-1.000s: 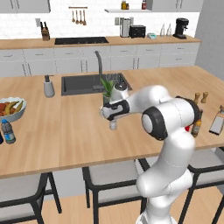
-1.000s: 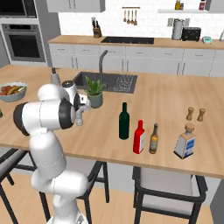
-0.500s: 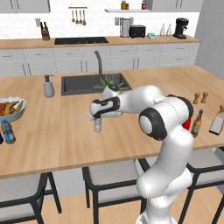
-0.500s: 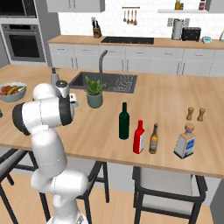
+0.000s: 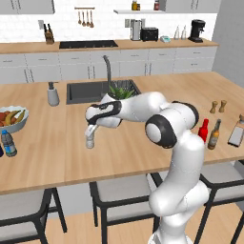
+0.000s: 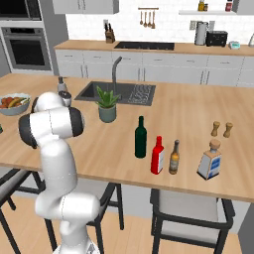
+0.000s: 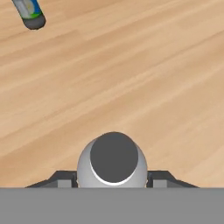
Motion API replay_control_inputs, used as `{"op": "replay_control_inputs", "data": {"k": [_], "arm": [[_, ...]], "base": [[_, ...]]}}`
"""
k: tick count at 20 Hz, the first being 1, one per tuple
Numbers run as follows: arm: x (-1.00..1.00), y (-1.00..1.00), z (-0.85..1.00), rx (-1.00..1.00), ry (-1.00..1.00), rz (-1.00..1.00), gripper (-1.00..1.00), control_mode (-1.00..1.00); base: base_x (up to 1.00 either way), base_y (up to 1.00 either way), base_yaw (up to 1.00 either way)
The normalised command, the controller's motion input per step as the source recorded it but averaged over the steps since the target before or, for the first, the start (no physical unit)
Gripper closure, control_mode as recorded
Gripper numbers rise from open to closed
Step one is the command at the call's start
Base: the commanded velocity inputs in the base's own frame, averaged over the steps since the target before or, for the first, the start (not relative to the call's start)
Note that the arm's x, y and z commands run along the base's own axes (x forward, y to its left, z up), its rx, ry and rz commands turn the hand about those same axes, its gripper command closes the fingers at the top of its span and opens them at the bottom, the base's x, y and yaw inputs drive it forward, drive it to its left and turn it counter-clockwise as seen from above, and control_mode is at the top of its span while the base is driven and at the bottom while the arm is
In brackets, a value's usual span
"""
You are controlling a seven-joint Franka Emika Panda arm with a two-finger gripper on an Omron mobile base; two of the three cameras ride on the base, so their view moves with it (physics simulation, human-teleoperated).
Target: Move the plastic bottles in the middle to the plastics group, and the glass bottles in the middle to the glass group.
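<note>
Clear plastic, colourless, with a dark grey cap: small water bottle (image 5: 89, 141) hanging upright in the claw (image 5: 90, 130), bottom lifted a little off the wooden counter (image 5: 57, 157). Being pinched around the body from both sides, finger tips (image 7: 65, 179) pressing against it below the shoulder, as seen from above in the hand view (image 7: 113, 164). Claw pointing straight down, not spread, closed only as far as the bottle allows.

Standing well to the left of the claw, near the counter's left end: small clear bottle with a blue label (image 5: 8, 143), also showing in the far top corner of the hand view (image 7: 29, 13). Fruit bowl (image 5: 10, 117) sitting just behind that bottle.

Standing behind the claw and a bit to the left: grey dispenser (image 5: 53, 94) beside the sink (image 5: 86, 90). Potted plant (image 5: 121, 90) growing right behind the arm.

Waiting well to the right of the claw, in the middle of the counter: tall dark green bottle (image 6: 141, 138), with the red bottle (image 6: 158, 156) near it. Slim brown bottle (image 6: 174, 157) standing just beside the red one, then the flat pale bottle (image 6: 211, 159) further right. Two wooden shakers (image 6: 222, 129) standing behind these, apart from them.
</note>
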Motion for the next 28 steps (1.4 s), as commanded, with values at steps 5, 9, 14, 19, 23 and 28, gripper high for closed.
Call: {"op": "replay_control_inputs", "data": {"k": [5, 9, 14, 19, 23, 28], "arm": [[-0.16, 0.58, 0.0, -0.02, -0.02, 0.23, 1.0, -1.0], [0.0, 0.66, 0.0, 0.0, -0.06, 0.17, 1.0, -1.0], [0.01, 0.75, 0.01, 0.0, -0.03, 0.15, 1.0, -1.0], [0.13, 0.95, 0.08, 0.0, -0.05, 0.12, 1.0, -1.0], [0.21, 0.88, 0.11, 0.0, -0.02, 0.12, 1.0, -1.0], [0.1, 0.6, 0.15, 0.0, 0.0, 0.08, 1.0, -1.0]], "base": [[0.0, 0.0, 0.0], [0.0, 0.0, 0.0], [0.0, 0.0, 0.0], [0.0, 0.0, 0.0], [0.0, 0.0, 0.0], [0.0, 0.0, 0.0]]}}
